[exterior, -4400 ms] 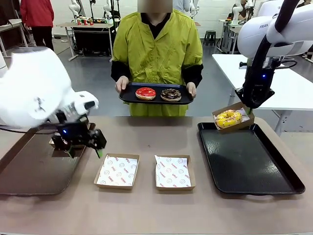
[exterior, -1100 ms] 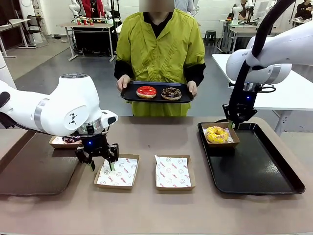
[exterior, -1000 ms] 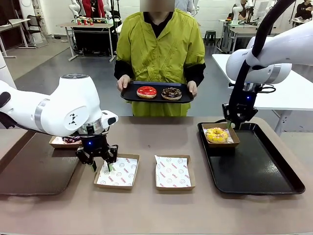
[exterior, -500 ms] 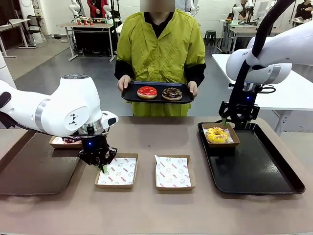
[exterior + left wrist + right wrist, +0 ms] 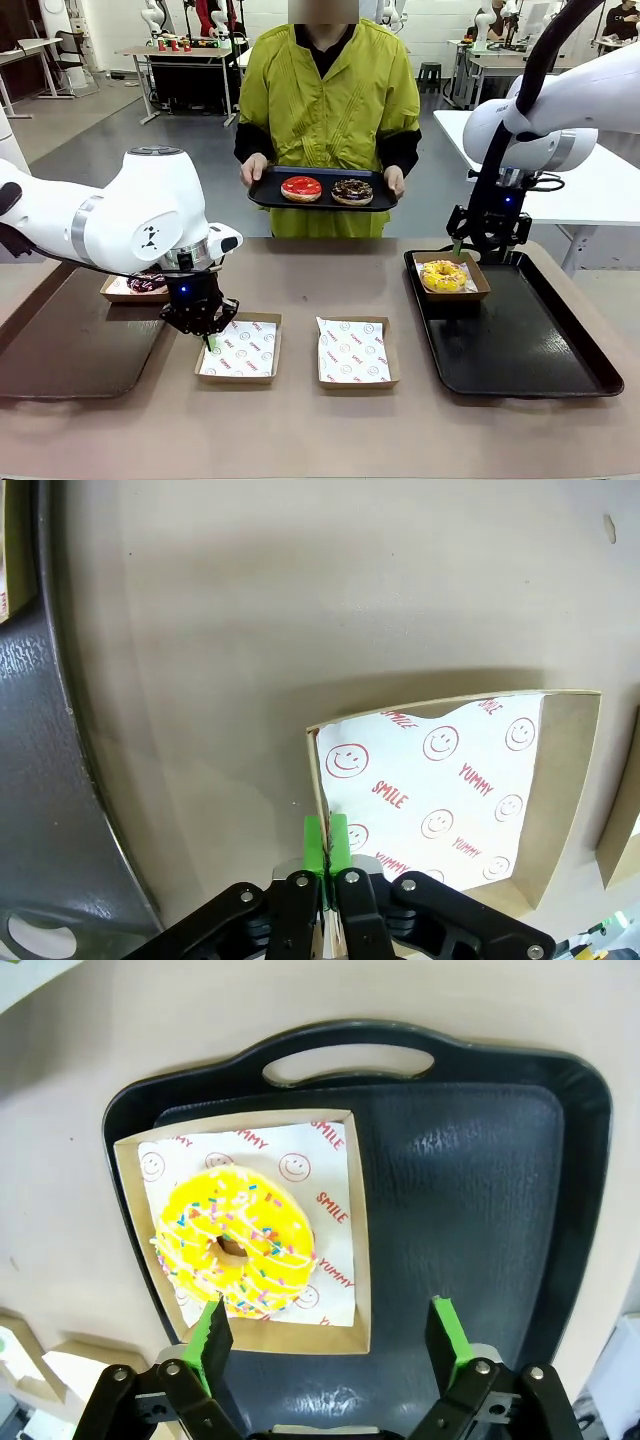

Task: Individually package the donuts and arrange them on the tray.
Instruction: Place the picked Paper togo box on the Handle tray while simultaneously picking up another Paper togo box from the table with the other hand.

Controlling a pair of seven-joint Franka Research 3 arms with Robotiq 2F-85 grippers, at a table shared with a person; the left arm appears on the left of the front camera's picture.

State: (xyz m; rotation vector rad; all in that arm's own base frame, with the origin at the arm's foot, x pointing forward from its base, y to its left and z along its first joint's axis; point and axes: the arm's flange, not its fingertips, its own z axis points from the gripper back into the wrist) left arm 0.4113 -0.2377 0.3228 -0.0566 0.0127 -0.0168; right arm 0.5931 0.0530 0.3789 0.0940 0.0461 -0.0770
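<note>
Gripping the left wall of 1 empty square brown cardboard tray [image 5: 238,377], the left gripper [image 5: 208,338] has its fingers fully closed on that wall. In the front view, the rest of the tray extends to the right of the fingers.

The left wrist view resolves the grip. The 2 green pads [image 5: 313,842] of the left gripper [image 5: 326,842] meet over the cardboard edge. The tray [image 5: 565,780], lined with printed paper, lies ahead of them and is unloaded.

The right gripper [image 5: 485,250] hangs over the yellow-sprinkled ring donut [image 5: 444,275], fingers wide apart and holding nothing. That donut lies flat in its own cardboard tray at the far-left corner of the black plastic tray [image 5: 530,350]. In the right wrist view, the donut [image 5: 235,1250] sits nearer 1 finger than the other of the right gripper [image 5: 328,1335].

The glossy red donut [image 5: 301,187] and the drizzled chocolate donut [image 5: 351,189] rest on a black tray held by the person, well apart across the table. The dark chocolate donut [image 5: 150,284] is partly hidden behind the left arm.

Judgement: the next fill depends on the held tray. The right arm is the nearer arm to the person's 2 donuts.
</note>
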